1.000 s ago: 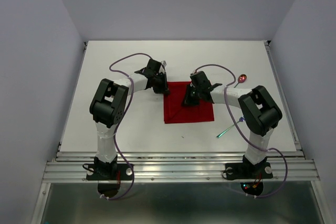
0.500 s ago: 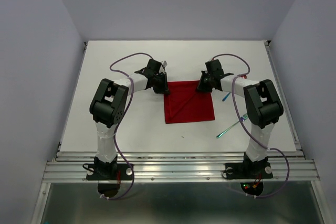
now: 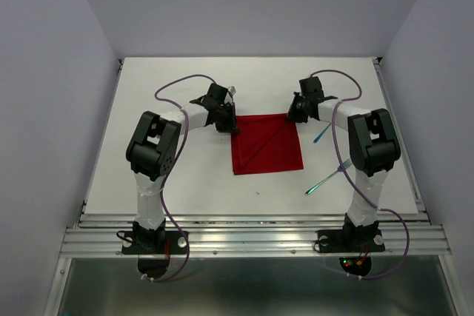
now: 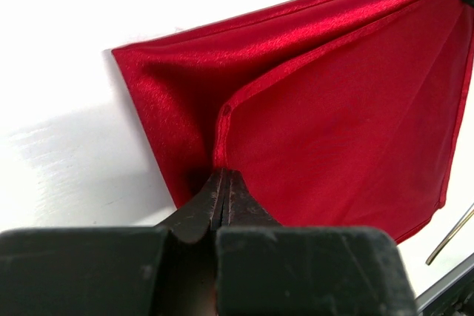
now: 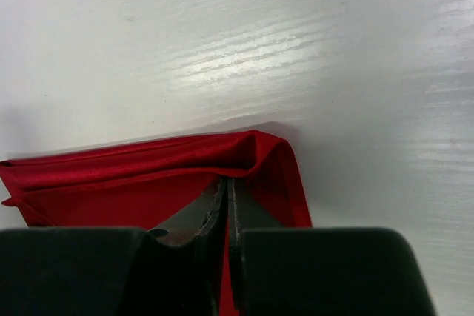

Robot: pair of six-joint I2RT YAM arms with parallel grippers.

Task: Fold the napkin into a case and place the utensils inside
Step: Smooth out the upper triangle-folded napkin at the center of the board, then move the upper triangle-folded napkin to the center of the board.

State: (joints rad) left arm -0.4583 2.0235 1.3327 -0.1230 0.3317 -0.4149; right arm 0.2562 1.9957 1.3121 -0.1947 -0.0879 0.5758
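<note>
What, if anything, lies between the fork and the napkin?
Nothing visible does. Bare table separates the fork from the right edge of the napkin. The left gripper and right gripper pinch its far corners, off that path.

There are 1 napkin [image 3: 266,146], 1 fork [image 3: 326,180] and 1 spoon [image 3: 321,134].

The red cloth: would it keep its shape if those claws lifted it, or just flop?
Probably flop: the bright red satin-like napkin bunches into soft ridges where the left gripper pinches it. Its sheen suggests it may slide on the white table. Likely very light, since it lies thin and flat.
</note>
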